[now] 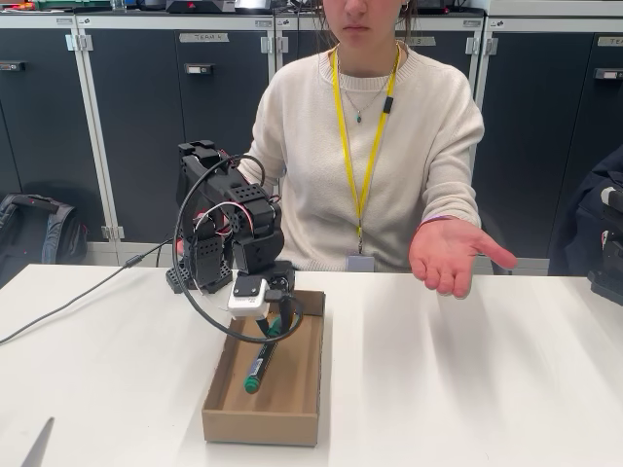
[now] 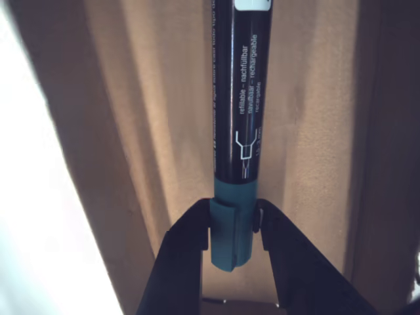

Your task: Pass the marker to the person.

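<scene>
The black two-finger gripper (image 2: 233,226) is clenched on the green cap of the slim dark-barrelled marker (image 2: 241,105), which lies in the shallow brown cardboard tray (image 1: 302,389). The person in a cream knit sweater (image 1: 389,136) holds an open palm (image 1: 450,255) well apart. Gripped so near its end, the marker could pivot or slip during lifting.

White table (image 1: 487,389), dark cabinets (image 1: 146,126) with pale frames behind, even light
</scene>
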`<act>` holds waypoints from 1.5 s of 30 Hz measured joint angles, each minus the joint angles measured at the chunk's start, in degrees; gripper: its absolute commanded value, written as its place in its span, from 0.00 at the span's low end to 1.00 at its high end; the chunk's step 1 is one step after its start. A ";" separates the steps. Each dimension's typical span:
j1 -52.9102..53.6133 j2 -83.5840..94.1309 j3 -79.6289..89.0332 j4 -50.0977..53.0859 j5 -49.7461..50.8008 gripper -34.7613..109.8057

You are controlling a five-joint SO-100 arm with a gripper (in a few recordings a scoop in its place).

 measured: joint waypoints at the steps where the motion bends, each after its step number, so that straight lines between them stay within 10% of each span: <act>1: -0.53 1.05 0.00 -0.26 -1.05 0.21; 26: -22.50 18.98 -4.66 -11.69 -16.61 0.21; 45: -22.85 -14.59 -31.29 -21.53 -15.03 0.21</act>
